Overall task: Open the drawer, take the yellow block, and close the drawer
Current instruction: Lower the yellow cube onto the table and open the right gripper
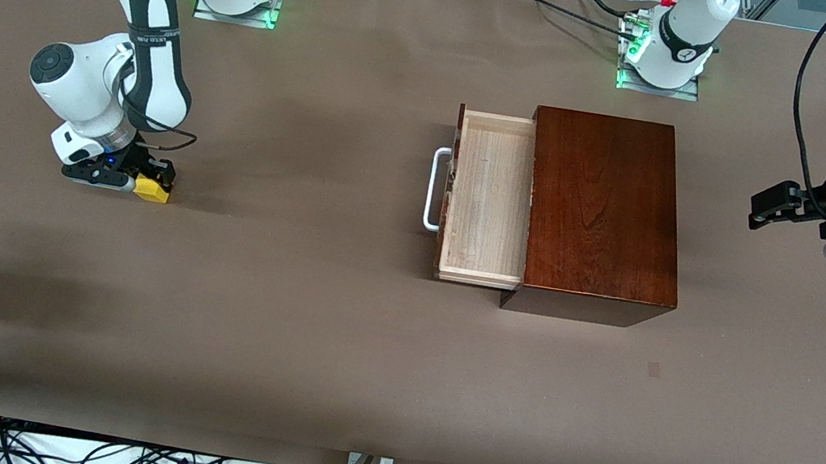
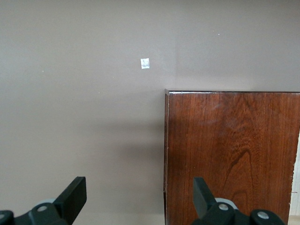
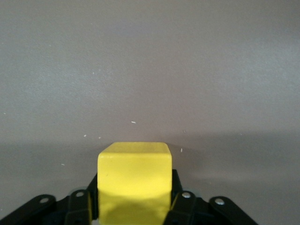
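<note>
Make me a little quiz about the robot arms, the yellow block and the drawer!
1. True or false: the drawer is shut.
2. Which gripper holds the yellow block? A) the left gripper B) the right gripper
3. Fill in: the drawer's handle is coloured ____.

Key: 1 false, it is pulled out of the wooden box and looks empty. 2 B, low at the table, toward the right arm's end. 3 white.
</note>
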Robot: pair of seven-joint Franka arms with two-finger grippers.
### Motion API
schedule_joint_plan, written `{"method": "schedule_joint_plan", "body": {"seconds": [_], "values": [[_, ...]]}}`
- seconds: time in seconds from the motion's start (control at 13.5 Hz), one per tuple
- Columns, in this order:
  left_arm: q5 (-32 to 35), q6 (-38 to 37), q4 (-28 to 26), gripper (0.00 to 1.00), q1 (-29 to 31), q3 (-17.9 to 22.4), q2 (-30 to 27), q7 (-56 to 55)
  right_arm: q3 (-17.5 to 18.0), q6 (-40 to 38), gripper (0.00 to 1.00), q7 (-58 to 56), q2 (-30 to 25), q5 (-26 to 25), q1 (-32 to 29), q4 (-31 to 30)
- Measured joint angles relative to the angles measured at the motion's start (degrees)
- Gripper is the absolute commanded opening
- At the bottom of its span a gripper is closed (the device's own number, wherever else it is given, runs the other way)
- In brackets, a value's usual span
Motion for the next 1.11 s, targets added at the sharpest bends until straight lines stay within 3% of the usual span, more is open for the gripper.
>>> {"method": "schedule_joint_plan", "body": {"seconds": [0.45,0.74,1.11], "values": [[0.0,0.0,0.6,1.0,0.1,0.2,0.0,0.0,0.3,-6.4,1.0,1.1,0.9,-1.4,0.4,4.9],[-1.0,0.1,1.8,1.0,0.0,0.0,1.6,-2.1,-2.3,-16.3,1.0,8.7,0.9,-11.2,0.5,10.6],[-1.0,0.1,4.0,1.0,-0.2,-0.4,3.2,-3.5,-7.5,-32.2,1.0,13.0,0.8,-20.1,0.4,22.8]]}}
